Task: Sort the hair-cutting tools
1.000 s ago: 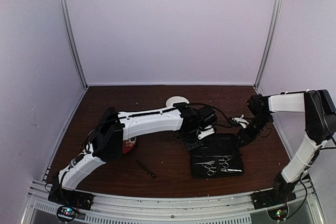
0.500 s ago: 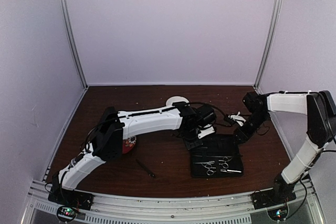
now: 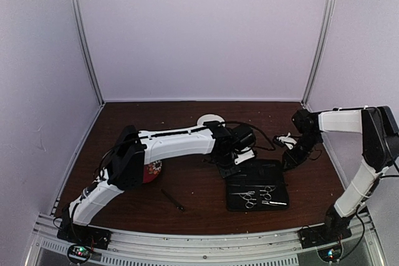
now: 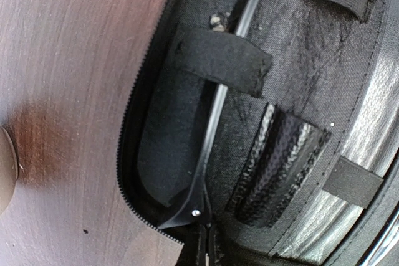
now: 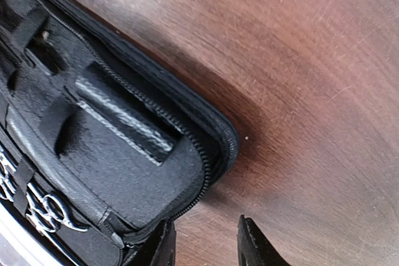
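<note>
The black case [image 3: 255, 184] lies open at mid table. Two silver scissors [image 3: 249, 199] [image 3: 269, 192] sit strapped in its near half; their ring handles show in the right wrist view [image 5: 43, 213]. The thin black stick [image 3: 173, 200] lies on the table left of the case. My left gripper [image 3: 229, 165] is at the case's far left corner, shut [image 4: 206, 250] on the end of a slim black tool [image 4: 215, 116] tucked under an elastic strap [image 4: 218, 60]. My right gripper [image 3: 290, 160] is open and empty [image 5: 202, 247] at the case's far right corner, one finger [image 5: 159, 244] against the case's zip edge.
A red patterned plate [image 3: 153, 170] lies partly under the left arm. A white round object [image 3: 211, 119] sits at the back of the table. Metal frame posts stand at the back corners, and a rail runs along the near edge.
My right gripper shifted a little left along the case's far edge, then back right. The left gripper has stayed at the case's far left corner.
</note>
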